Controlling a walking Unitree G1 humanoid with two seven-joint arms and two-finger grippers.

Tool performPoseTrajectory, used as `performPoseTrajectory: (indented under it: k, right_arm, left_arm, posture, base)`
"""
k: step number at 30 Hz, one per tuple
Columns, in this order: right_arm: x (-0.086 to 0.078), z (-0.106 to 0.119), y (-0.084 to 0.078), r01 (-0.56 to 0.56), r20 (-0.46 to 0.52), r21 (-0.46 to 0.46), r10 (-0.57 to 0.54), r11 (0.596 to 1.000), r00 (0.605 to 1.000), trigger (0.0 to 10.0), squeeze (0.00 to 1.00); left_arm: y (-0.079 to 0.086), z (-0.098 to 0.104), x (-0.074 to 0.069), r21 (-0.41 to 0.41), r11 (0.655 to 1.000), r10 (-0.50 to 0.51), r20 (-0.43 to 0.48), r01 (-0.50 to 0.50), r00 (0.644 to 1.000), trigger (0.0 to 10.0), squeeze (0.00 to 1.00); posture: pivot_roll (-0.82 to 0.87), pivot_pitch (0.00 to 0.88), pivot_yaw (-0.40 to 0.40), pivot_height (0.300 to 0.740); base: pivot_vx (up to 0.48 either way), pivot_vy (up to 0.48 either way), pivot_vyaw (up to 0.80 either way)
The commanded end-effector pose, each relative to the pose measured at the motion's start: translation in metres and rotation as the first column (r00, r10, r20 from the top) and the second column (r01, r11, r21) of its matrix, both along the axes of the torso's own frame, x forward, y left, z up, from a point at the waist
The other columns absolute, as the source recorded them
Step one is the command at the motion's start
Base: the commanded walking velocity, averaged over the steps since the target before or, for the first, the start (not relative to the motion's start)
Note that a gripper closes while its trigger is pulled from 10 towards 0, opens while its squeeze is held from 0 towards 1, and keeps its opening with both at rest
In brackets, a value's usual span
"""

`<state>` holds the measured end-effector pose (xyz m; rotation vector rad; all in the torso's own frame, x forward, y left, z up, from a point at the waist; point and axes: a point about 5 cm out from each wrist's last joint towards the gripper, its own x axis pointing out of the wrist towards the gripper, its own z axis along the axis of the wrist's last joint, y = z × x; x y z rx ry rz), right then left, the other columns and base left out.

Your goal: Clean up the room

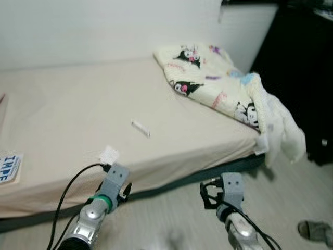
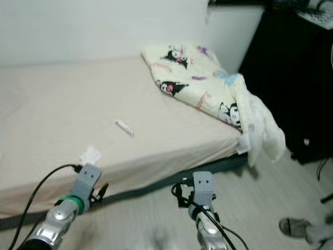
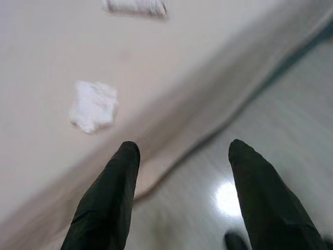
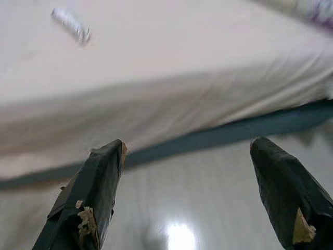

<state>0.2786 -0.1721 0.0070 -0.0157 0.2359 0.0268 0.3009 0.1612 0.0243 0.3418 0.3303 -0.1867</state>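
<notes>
A crumpled white tissue (image 1: 109,154) lies near the front edge of the bed (image 1: 62,109), which has a beige sheet. A small white wrapper (image 1: 140,128) lies further in, toward the middle. My left gripper (image 3: 183,148) hovers open over the bed's edge, just short of the tissue (image 3: 93,105), with nothing between its fingers. Over the floor in front of the bed's side, my right gripper (image 4: 187,148) also stands open and empty, with the wrapper (image 4: 71,25) far beyond it.
A cartoon-print blanket (image 1: 213,83) is bunched at the bed's far right corner and hangs over the edge. A booklet (image 1: 9,166) lies at the bed's left. Black furniture (image 1: 302,78) stands at the right. A slipper (image 1: 315,229) rests on the pale floor (image 1: 177,224).
</notes>
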Motion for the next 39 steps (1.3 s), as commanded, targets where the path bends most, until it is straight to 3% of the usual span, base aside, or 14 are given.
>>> performPoseTrajectory:
  k: [1,15,22,27,39]
  right_arm:
    - [0.001,0.001,0.003,-0.003,0.016,0.004,0.003,1.0,1.0,10.0,0.0]
    - [0.007,0.008,0.008,-0.02,0.054,0.019,0.019,1.0,0.998,10.0,0.0]
    - [0.009,0.011,0.002,0.016,0.073,0.097,-0.023,0.995,0.997,10.0,0.0]
    - [0.008,0.01,-0.002,0.033,0.067,0.104,-0.04,0.994,0.997,10.0,0.0]
    - [0.007,0.008,0.007,0.015,0.064,0.118,-0.022,0.993,0.998,10.0,0.0]
  left_arm:
    - [0.009,-0.005,-0.005,0.001,0.999,0.051,-0.011,-0.051,0.999,10.0,0.0]
    - [0.011,-0.006,-0.004,-0.012,0.994,0.106,0.001,-0.106,0.994,10.0,0.0]
    - [0.007,-0.001,0.001,-0.035,0.994,0.103,0.021,-0.102,0.994,10.0,0.0]
    - [0.003,0.001,0.002,-0.035,0.996,0.081,0.032,-0.08,0.996,10.0,0.0]
    - [-0.001,0.002,0.004,-0.027,0.998,0.062,0.039,-0.061,0.997,10.0,0.0]
  posture:
    - [0.04,0.0,0.005,0.74]
    - [0.05,0.006,-0.014,0.74]
    - [0.05,0.005,-0.015,0.74]
    - [0.04,0.008,-0.012,0.74]
    - [0.05,0.012,-0.009,0.74]
  base:
    - [0.0,0.0,0.63]
    - [0.0,0.0,0.63]
    - [0.0,0.0,0.0]
    - [0.0,0.0,0.0]
    - [0.0,0.0,0.0]
